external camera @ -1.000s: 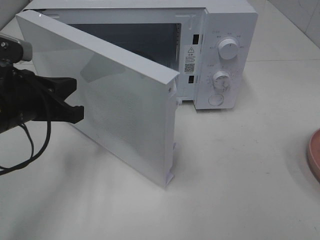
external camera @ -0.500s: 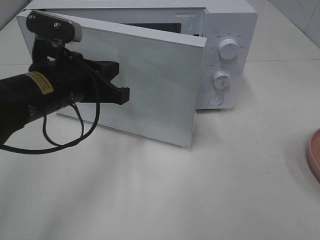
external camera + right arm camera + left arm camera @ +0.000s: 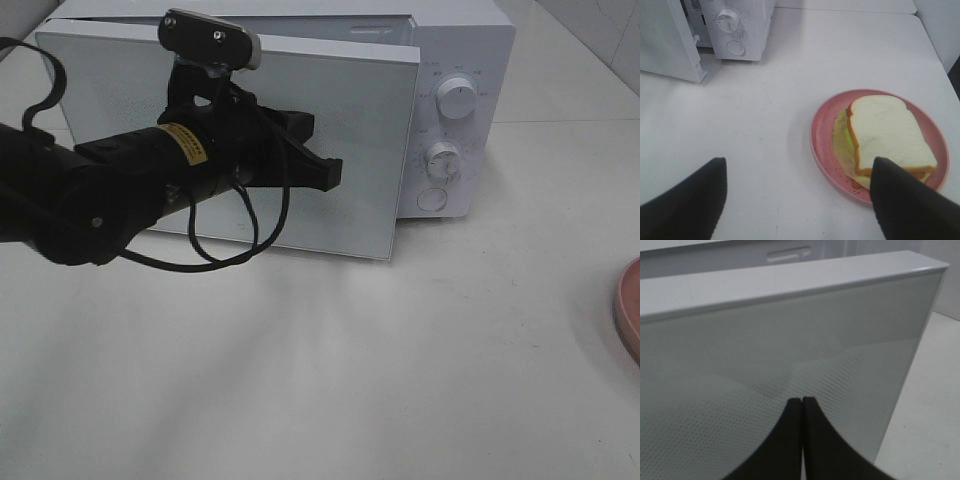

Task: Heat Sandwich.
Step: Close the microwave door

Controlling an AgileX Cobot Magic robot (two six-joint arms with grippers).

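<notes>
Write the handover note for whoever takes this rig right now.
Left gripper: shut, empty, tips against the microwave door, which is nearly closed.
Right gripper: open, empty, hovering by the pink plate.
Sandwich: on that plate, on the table right of the microwave.
Done: nothing heated yet.
Left: the sandwich is not yet in the microwave, and the dials are untouched.

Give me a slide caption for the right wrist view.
Open right end effector hovering over the table beside a sandwich on a pink plate, microwave behind.
</notes>
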